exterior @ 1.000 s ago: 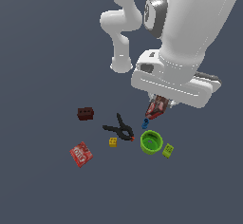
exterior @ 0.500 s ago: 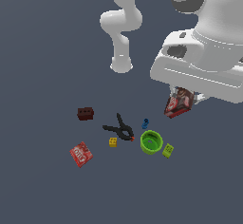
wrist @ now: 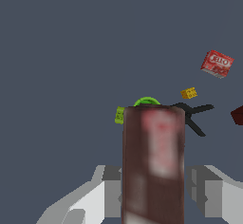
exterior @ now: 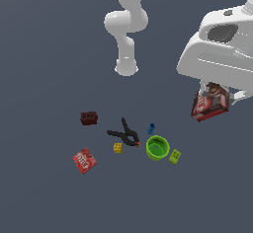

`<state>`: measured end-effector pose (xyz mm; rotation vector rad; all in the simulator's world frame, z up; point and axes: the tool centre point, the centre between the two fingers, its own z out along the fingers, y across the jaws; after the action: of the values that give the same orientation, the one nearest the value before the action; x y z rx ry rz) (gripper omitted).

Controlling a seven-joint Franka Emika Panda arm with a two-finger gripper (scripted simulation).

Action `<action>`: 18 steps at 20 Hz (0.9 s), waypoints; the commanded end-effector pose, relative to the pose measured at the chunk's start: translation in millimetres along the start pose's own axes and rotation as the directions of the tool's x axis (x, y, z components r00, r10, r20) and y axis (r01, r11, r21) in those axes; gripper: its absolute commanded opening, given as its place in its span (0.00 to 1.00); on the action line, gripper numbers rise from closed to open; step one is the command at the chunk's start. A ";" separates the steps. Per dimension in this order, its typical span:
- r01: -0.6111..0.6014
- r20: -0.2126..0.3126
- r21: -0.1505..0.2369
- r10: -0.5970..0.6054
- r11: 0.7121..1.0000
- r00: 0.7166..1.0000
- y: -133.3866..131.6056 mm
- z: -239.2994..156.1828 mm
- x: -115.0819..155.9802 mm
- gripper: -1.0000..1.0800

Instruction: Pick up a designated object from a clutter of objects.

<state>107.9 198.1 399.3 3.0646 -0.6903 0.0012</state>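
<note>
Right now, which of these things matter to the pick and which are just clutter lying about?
In the job:
- dark red box, held off the floor
- gripper, shut on it

Lying about:
- bright red packet
- maroon brick
- black clamp
- yellow brick
- green bowl
- lime brick
- blue piece

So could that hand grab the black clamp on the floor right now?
Probably not as things stand. The hand is already shut on the dark red box and holds it high above the clutter. The black clamp lies uncovered, so nothing blocks it, but the hand would need to let the box go first.
</note>
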 end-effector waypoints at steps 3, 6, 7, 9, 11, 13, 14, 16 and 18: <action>0.000 0.001 0.000 0.000 1.000 1.000 -13.5 -14.7 2.3 0.00; 0.000 0.001 0.000 0.000 1.000 1.000 -21.4 -23.1 3.6 0.00; 0.000 0.001 0.000 0.000 1.000 1.000 -23.9 -25.6 4.0 0.00; 0.000 0.001 0.000 0.000 1.000 1.000 -28.4 -30.5 4.9 0.00; 0.000 0.001 0.000 0.000 1.000 1.000 -32.6 -34.9 5.6 0.00; 0.000 0.001 0.000 0.000 1.000 1.000 -36.2 -38.7 6.4 0.00; 0.000 0.001 0.000 0.000 1.000 1.000 -37.8 -40.4 6.7 0.00; 0.000 0.001 0.000 0.000 1.000 1.000 -40.5 -43.1 7.3 0.00; 0.000 0.001 0.000 0.000 1.000 1.000 -42.6 -45.4 7.7 0.00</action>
<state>132.0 231.9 442.7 3.0647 -0.6906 0.0004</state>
